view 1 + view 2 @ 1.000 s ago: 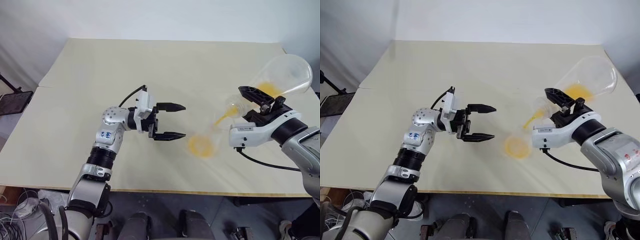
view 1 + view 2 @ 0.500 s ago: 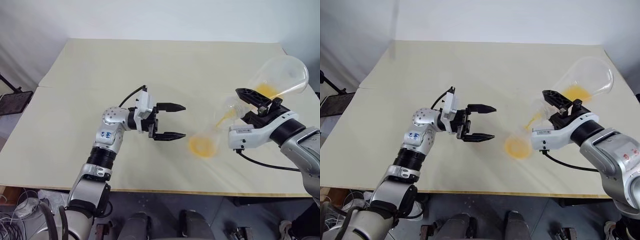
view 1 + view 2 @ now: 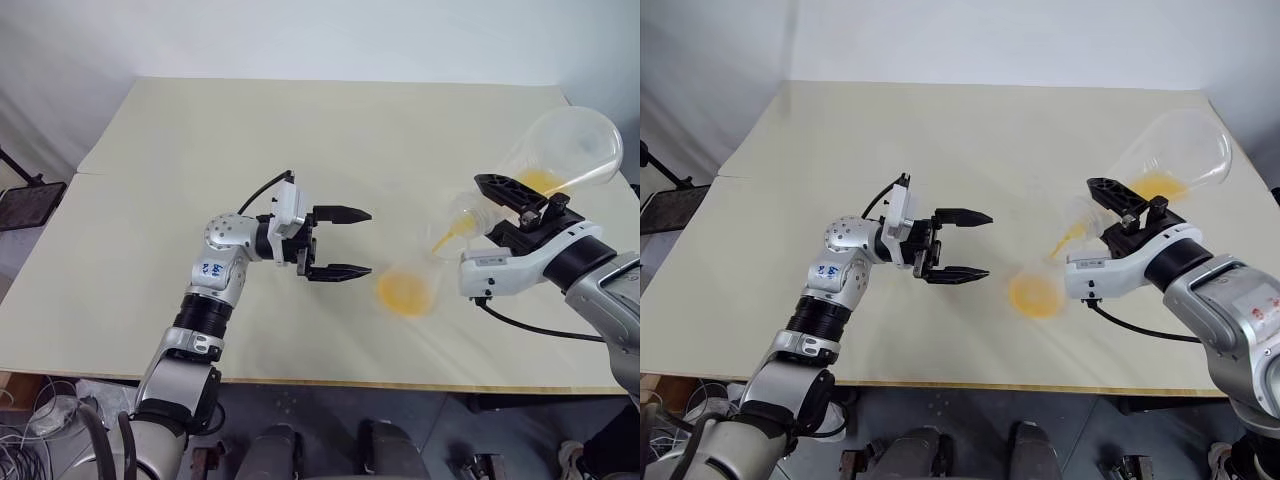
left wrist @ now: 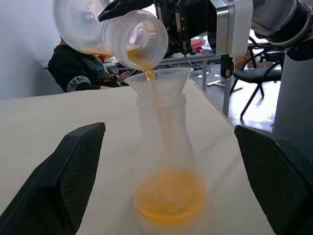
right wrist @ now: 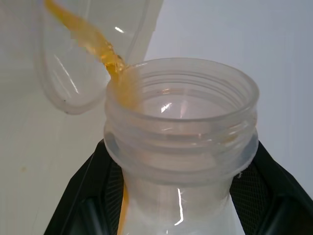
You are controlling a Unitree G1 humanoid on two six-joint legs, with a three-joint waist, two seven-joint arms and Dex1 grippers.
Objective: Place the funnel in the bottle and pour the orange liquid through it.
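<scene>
While the orange liquid (image 4: 168,195) runs in a thin stream from the tilted flask (image 3: 560,155), I can see it pooling as a bright disc at the bottom of the bottle (image 4: 166,161). That bottle stands upright on the table (image 3: 250,140), toward my right side and near the front edge, between the two arms. Seated in its wide neck is the funnel (image 4: 159,81), its cone open upward, and the stream falls from the flask's mouth straight into that cone. From the left wrist camera the flask's threaded mouth hangs just above the funnel's rim, apart from it.

My right gripper (image 3: 515,205) is pinched on the neck of the pouring flask, black fingers (image 5: 98,196) on either side of the collar below the threads. It holds the flask tipped with its broad body raised up and away toward the far right corner of the table, mouth angled down toward the bottle. A little orange liquid sits along the lower wall of that raised body.

My left gripper (image 3: 340,243) floats above the table just beside the bottle on its left, pointing toward it, fingers spread wide and holding nothing. In its wrist view the two pads (image 4: 68,171) frame the bottle without touching it.

Behind the table, a seated person in dark clothing (image 4: 80,68) and a chair (image 4: 261,83) are visible.
</scene>
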